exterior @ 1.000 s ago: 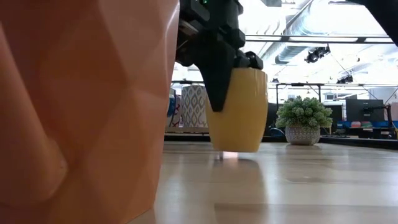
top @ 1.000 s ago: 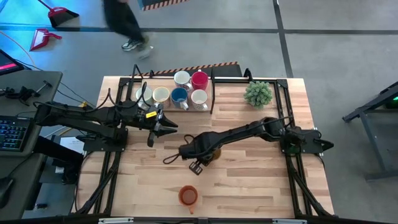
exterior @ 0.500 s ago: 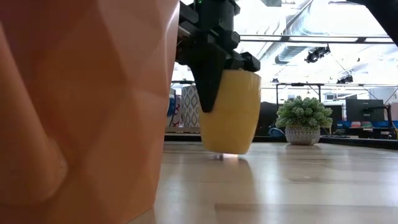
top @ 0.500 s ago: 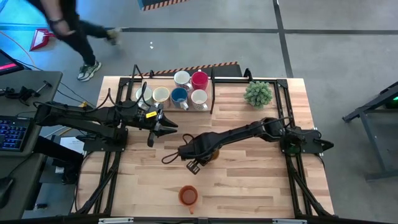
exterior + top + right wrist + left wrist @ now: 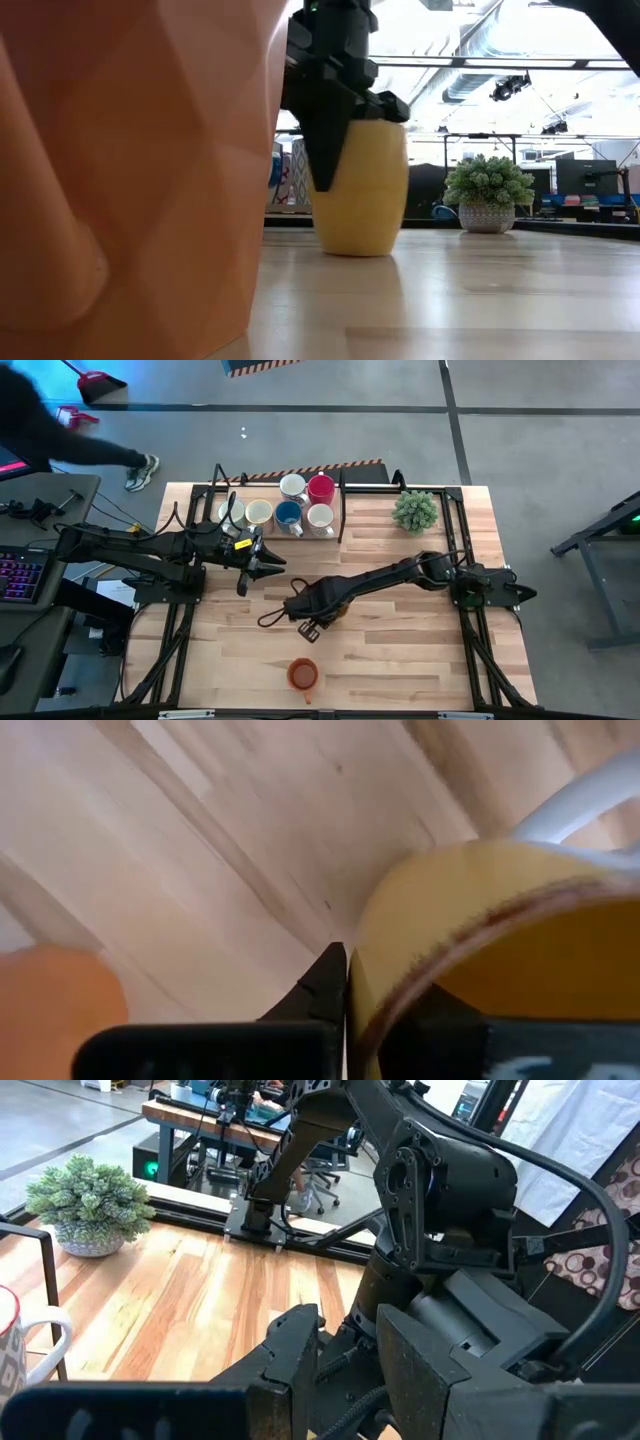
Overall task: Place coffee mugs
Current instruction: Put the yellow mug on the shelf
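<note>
In the middle of the high view, the pale butcher-block wooden table (image 5: 400, 660) showed long planked grain and a smooth, faintly glossy top. The two dark jointed arms lay across it. The right arm reached from the right edge toward the middle, its right gripper (image 5: 318, 622) pinching the rim of a round, matte yellow-orange ceramic mug (image 5: 360, 190), one dark tapered finger (image 5: 325, 150) outside the wall and the other inside the cup. In the low view the mug's base sat flat on the wood, and its white loop handle (image 5: 590, 795) showed in the right wrist view. The left arm waited at the left side, its left gripper (image 5: 262, 560) held partly open over the table, holding nothing.

At the far edge, inside a thin black metal frame (image 5: 342, 510), stood a cluster of six glazed mugs (image 5: 285, 508): four white or cream, one blue mug (image 5: 288, 514) and one red mug (image 5: 320, 487). To the right of the frame stood a small green potted plant (image 5: 415, 510) with spiky foliage in a patterned pale pot. Near the front edge stood a faceted red-orange ceramic mug (image 5: 302, 675), well apart from the others.
</note>
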`<state>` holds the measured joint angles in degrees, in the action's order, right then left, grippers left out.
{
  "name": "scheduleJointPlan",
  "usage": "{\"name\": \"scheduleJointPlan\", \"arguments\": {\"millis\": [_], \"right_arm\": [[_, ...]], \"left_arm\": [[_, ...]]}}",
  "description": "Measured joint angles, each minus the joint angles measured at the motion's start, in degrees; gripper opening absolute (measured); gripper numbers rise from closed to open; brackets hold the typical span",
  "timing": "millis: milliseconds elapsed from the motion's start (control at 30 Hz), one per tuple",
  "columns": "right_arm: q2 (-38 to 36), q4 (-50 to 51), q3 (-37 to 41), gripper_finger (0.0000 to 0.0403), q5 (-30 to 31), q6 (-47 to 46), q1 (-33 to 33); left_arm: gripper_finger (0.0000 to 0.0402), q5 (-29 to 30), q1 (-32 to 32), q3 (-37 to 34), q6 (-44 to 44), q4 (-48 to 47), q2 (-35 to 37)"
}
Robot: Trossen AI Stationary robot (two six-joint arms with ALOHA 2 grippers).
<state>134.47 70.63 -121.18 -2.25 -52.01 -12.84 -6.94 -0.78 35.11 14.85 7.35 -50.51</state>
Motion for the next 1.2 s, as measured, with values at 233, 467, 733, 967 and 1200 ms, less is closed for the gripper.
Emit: {"name": "scheduleJointPlan", "arguments": {"millis": [233,467,733,967,1200], "right_arm": [[0.02,1.16,-2.47,0.0057,1.49,1.69,0.11],[0.02,5.32,-4.26,0.0089,0.24,1.53,0.09],[0.0,10.74,-10.59,0.0099,0.19,2.14,0.04],[-2.77,16.28,-12.13,0.0099,1.06,4.81,-0.35],[-3.52,18.56,-12.01,0.0099,11.05,10.53,-2.75]], "left_arm": [[0.0093,0.0,0.0,0.0,0.0,0.04,-0.01],[0.0093,0.0,0.0,0.0,-0.01,0.04,-0.01],[0.0093,0.0,0.0,0.0,-0.02,0.03,0.01],[0.0093,-0.28,0.0,0.0,-0.02,-0.22,0.0],[0.0093,-1.31,-0.02,0.0,0.01,-0.79,0.01]]}}
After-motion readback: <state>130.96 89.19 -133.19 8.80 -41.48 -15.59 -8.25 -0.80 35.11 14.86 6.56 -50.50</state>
